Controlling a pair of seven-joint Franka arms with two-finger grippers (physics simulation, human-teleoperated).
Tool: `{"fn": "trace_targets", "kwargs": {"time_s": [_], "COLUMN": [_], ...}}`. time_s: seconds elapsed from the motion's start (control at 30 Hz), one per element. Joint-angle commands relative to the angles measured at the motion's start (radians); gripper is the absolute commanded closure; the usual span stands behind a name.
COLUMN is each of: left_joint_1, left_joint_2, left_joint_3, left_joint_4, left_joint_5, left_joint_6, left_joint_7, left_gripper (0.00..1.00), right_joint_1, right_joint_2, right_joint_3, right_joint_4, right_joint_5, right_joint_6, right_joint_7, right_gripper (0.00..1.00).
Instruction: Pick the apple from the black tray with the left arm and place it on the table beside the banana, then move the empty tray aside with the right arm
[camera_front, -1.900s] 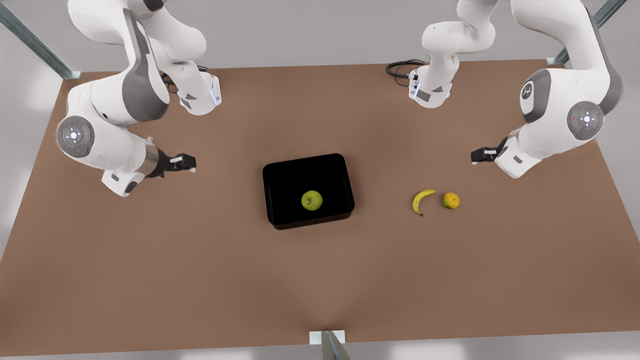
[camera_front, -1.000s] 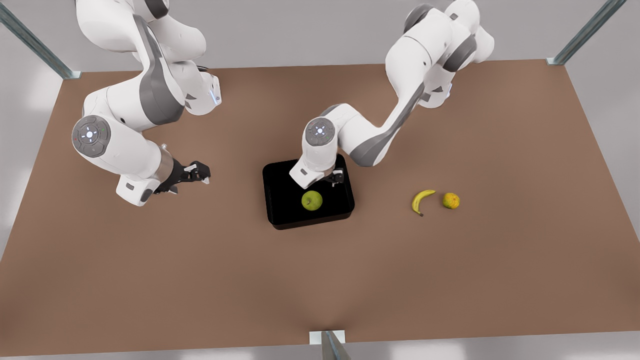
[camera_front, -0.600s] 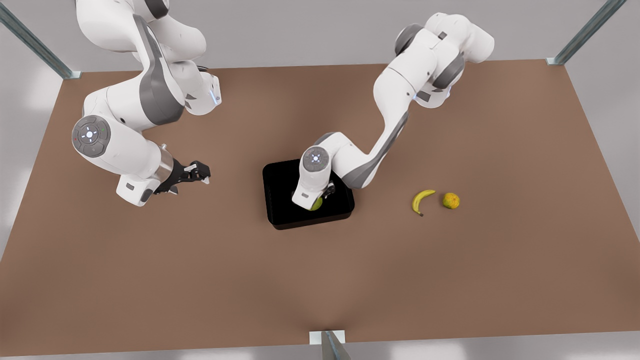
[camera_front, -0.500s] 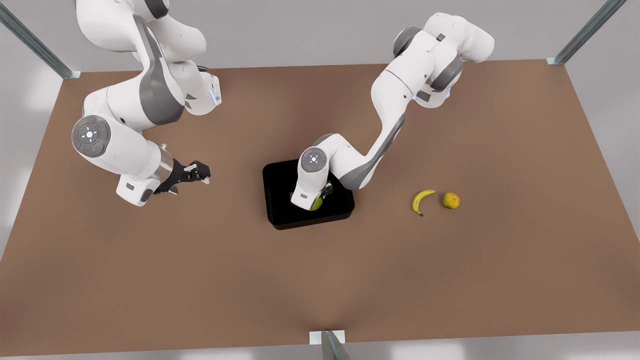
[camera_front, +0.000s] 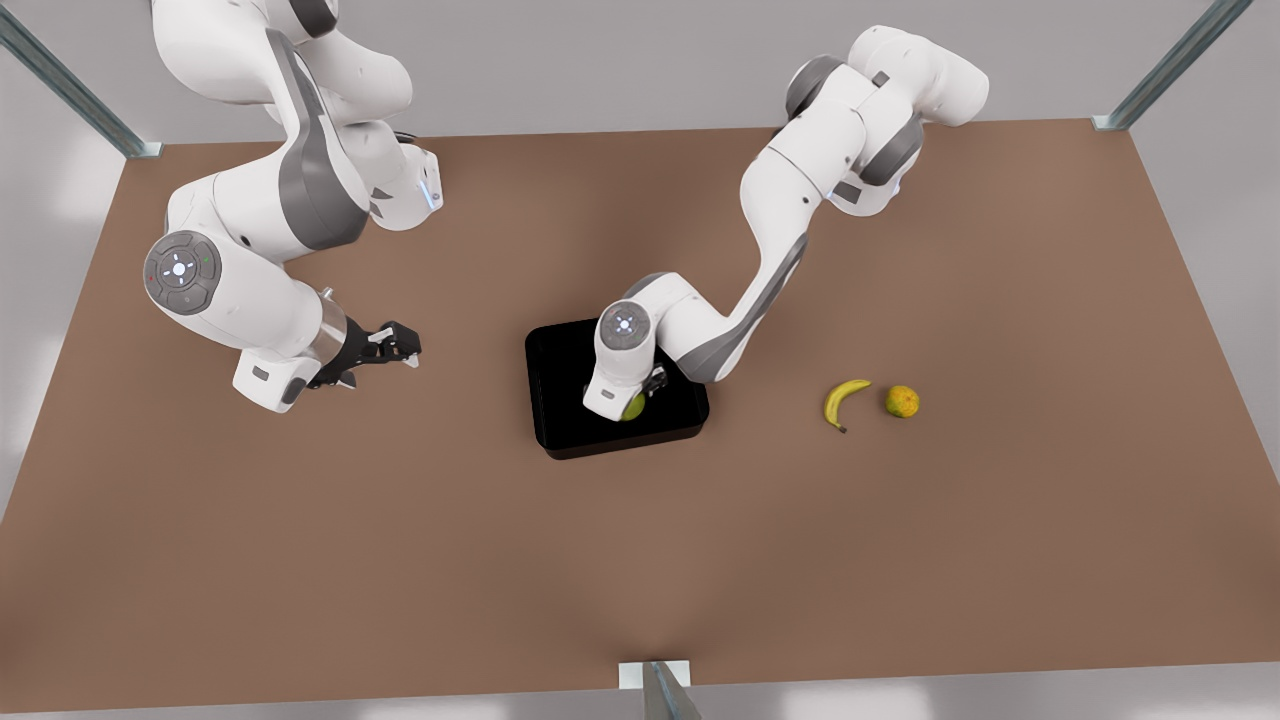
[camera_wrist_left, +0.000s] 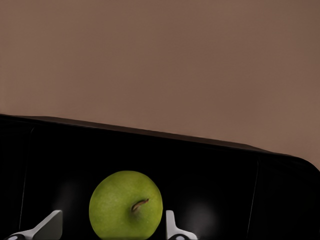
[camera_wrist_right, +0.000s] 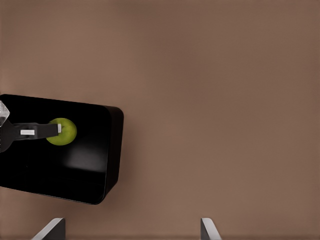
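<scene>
left wrist view: left gripper (camera_wrist_left: 113, 227) spread, straddling apple (camera_wrist_left: 126, 205) in black tray (camera_wrist_left: 220, 175); right gripper (camera_wrist_right: 132, 229) spread.

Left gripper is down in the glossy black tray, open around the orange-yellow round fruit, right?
Not quite. The left gripper straddles the yellow-green apple in the glossy black tray, as the left wrist view shows. The orange-yellow round fruit lies on the table.

A plain pale grey wall (camera_front: 600, 70) is seen behind the far edge. Slanted grey metal struts are fixed at about 10 o'clock (camera_front: 60, 85) and 2 o'clock (camera_front: 1170, 65), and another at 6 o'clock (camera_front: 660, 690), possibly parts of a frame. Soft, even light is cast, with faint bright patches along the grey floor (camera_front: 1250, 330).
</scene>
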Motion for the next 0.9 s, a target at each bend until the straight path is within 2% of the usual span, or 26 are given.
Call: {"fn": "trace_targets", "kwargs": {"time_s": [0.0,0.87], "left_joint_1": [0.002,0.004], "left_joint_2": [0.002,0.079], "left_joint_3": [-0.002,-0.009], "left_joint_4": [0.001,0.018], "left_joint_5": [0.000,0.007], "left_joint_6": [-0.016,0.053], "left_joint_7": [0.180,0.209], "left_gripper": [0.00,0.00], "right_joint_1": [0.000,0.011], "right_joint_2": [-0.001,0.002], "right_joint_3": [0.000,0.009], "right_joint_4": [0.000,0.019], "right_joint_5": [0.000,-0.011], "right_joint_6": [0.000,0.004], "right_joint_7": [-0.005,-0.017], "right_gripper": [0.00,0.00]}}
